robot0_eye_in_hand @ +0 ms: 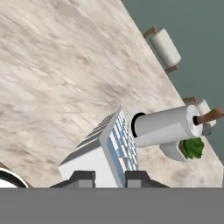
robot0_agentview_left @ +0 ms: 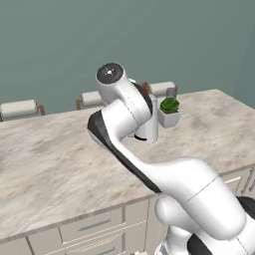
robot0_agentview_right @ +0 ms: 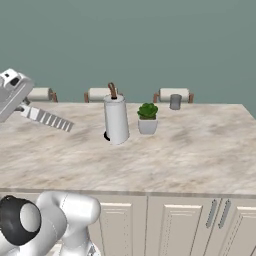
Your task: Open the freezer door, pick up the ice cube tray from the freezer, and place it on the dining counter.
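Holding the tray between its two fingers, the gripper is closed on one short end of it, as the hand view shows. The tray sticks out from the fingers with its grid of small cells turned to one side. In the right base view the tray hangs in the air above the left part of the counter, tilted a little down toward its free end, and it does not touch the marble. The gripper is at the left edge of that view. On the counter, right of the tray, a paper towel roll stands upright on a dark base, and a small green plant in a white pot is just beside it. A grey cup stands near the far edge. Behind the counter, the tops of three stools are seen against the teal wall. In the left base view the arm covers much of the counter.
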### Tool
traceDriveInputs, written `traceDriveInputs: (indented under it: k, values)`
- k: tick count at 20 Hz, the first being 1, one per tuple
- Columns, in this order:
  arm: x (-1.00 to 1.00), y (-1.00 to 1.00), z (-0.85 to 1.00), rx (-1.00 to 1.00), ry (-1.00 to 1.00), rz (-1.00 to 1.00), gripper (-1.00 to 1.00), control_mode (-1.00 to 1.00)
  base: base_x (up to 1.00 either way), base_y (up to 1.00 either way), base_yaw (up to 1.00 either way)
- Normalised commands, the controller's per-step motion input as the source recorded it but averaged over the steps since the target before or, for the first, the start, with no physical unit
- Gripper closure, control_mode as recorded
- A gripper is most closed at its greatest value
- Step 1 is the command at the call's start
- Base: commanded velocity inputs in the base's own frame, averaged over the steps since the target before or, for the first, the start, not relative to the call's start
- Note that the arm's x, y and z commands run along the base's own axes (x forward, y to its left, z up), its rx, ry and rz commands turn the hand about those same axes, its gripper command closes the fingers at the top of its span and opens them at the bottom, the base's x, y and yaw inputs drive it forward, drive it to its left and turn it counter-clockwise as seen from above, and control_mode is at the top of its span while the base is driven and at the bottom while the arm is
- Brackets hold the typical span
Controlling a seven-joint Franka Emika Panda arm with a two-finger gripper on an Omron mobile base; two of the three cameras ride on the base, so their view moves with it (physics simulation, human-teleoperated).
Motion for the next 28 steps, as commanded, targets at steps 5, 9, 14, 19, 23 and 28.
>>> traceDriveInputs:
  k: [5, 9, 14, 19, 23, 28]
  values:
    - [0.14, 0.0, -0.62, -0.02, -0.05, -0.06, 1.0, -1.0, 0.0, 0.0, 0.0]
    - [0.0, 0.0, -0.66, 0.0, -0.07, -0.02, 1.0, -1.0, 0.0, 0.0, 0.0]
    - [0.0, 0.0, -0.68, 0.0, -0.06, -0.01, 1.0, -1.0, 0.0, 0.0, 0.0]
    - [0.0, 0.0, -0.58, 0.0, -0.02, -0.04, 1.0, -1.0, 0.0, 0.0, 0.0]
    - [0.02, 0.0, -0.53, 0.0, -0.03, -0.05, 1.0, -1.0, 0.0, 0.0, 0.0]
    - [0.05, 0.0, -0.47, 0.0, -0.02, -0.05, 1.0, -1.0, 0.0, 0.0, 0.0]
